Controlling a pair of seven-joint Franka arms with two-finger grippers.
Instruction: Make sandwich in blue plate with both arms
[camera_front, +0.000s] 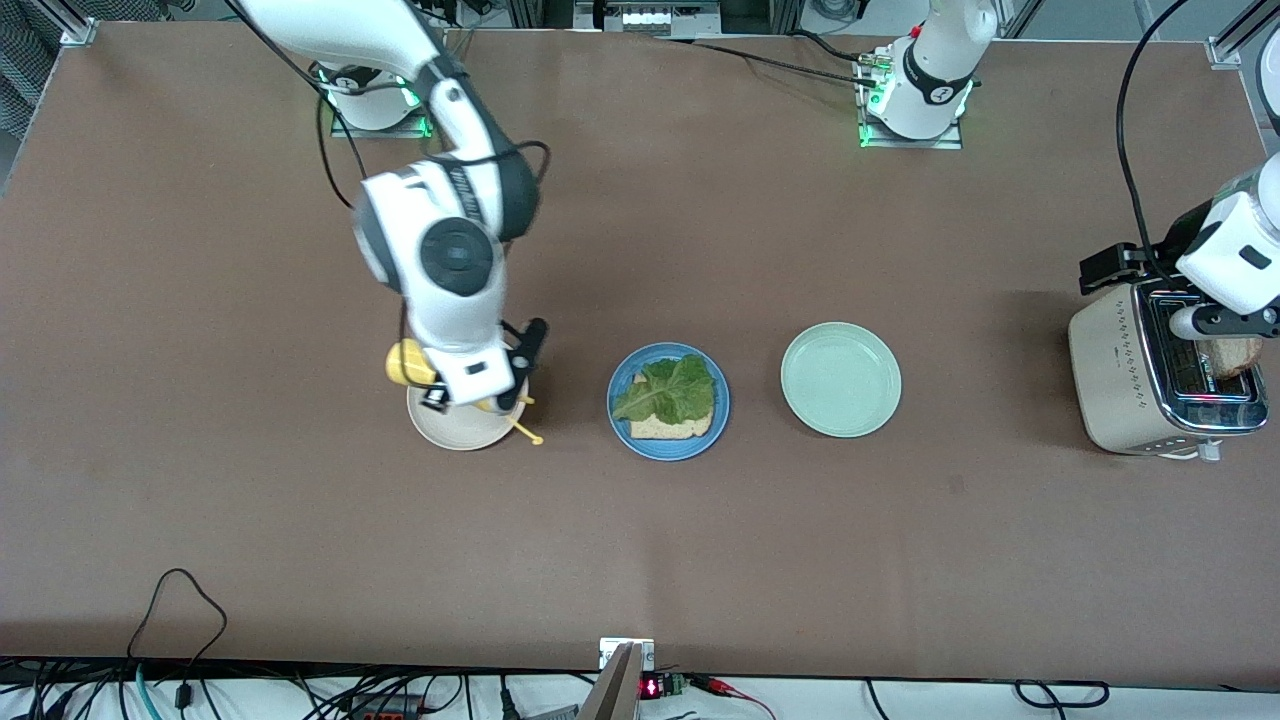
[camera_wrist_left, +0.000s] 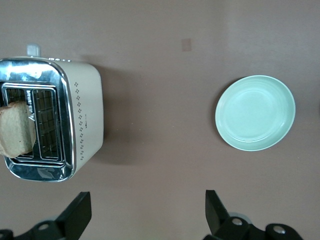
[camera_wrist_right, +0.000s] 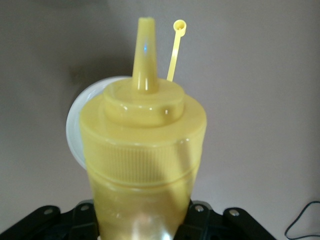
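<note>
The blue plate (camera_front: 622, 425) sits mid-table and holds one bread slice (camera_front: 672, 428) with a green lettuce leaf (camera_front: 665, 388) on top. A second bread slice (camera_front: 1236, 355) stands in the toaster slot; it also shows in the left wrist view (camera_wrist_left: 17, 132). My left gripper (camera_wrist_left: 145, 215) is open and empty, up beside the toaster (camera_front: 1130, 375). My right gripper (camera_front: 470, 385) is shut on a yellow squeeze bottle (camera_wrist_right: 142, 130) and holds it tilted over the cream-white plate (camera_front: 455, 432), its cap (camera_wrist_right: 179, 26) hanging off on a strap.
A pale mint-green plate (camera_front: 840, 380) lies between the blue plate and the toaster; it also shows in the left wrist view (camera_wrist_left: 255, 112). Cables hang at the table edge nearest the camera.
</note>
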